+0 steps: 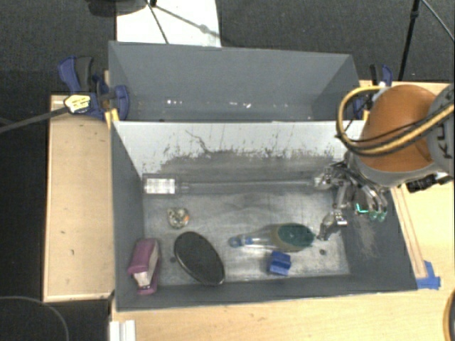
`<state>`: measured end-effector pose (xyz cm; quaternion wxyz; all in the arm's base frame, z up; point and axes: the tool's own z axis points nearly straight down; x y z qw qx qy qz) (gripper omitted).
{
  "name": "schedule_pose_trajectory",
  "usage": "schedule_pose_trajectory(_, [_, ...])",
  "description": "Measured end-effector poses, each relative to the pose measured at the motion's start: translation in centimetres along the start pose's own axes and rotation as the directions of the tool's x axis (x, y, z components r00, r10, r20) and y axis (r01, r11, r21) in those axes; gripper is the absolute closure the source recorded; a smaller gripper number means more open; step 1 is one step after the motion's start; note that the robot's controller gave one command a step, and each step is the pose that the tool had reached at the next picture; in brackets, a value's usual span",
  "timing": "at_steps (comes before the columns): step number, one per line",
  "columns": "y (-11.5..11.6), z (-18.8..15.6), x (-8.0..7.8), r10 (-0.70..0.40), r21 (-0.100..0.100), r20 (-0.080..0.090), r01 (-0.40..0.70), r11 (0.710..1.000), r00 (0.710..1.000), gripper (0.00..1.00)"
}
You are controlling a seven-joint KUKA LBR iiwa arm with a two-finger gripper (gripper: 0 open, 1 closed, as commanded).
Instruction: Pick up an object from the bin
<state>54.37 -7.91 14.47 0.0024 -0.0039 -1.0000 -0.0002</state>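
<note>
The arm (442, 137) enters from the right side of the grey metal bin (227, 84), with its rounded orange wrist cover (394, 126) positioned above the bin's right wall and black and yellow cables (353, 123) looped round that cover. Below the cover, the metal wrist assembly angles down and to the left, placing the claw (333, 227) low over the right part of the bin floor. Whether the claw is open or closed cannot be determined from this view. A nearby item is a dark green round-headed brush with a translucent blue handle (293, 236), lying flat just to the left of the claw; whether the two touch cannot be determined. A small blue block (279, 263) lies just in front of the brush. Further left lie a black oval object (199, 258) and, near the front left corner, a purple and pink stapler-shaped object (144, 263). A small round metallic object (178, 217) lies behind the black oval, and a clear plastic tube (160, 185) rests along the foot of the back wall, its right end reaching up to the claw.
</note>
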Motion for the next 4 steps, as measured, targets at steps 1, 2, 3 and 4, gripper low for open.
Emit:
schedule_pose_trajectory(1, [3.8,7.3,5.8,-0.12,0.002,0.016,0.12,0.993,0.993,0.0])
schedule_pose_trajectory(2, [3.6,7.2,5.6,-0.124,0.004,0.021,0.124,0.992,0.992,1.0])
schedule_pose_trajectory(3, [5.0,-5.0,6.4,-0.187,0.003,0.014,0.187,0.982,0.982,1.0])
schedule_pose_trajectory(4, [4.7,-15.8,6.4,-0.173,0.004,0.016,0.173,0.985,0.985,1.0])
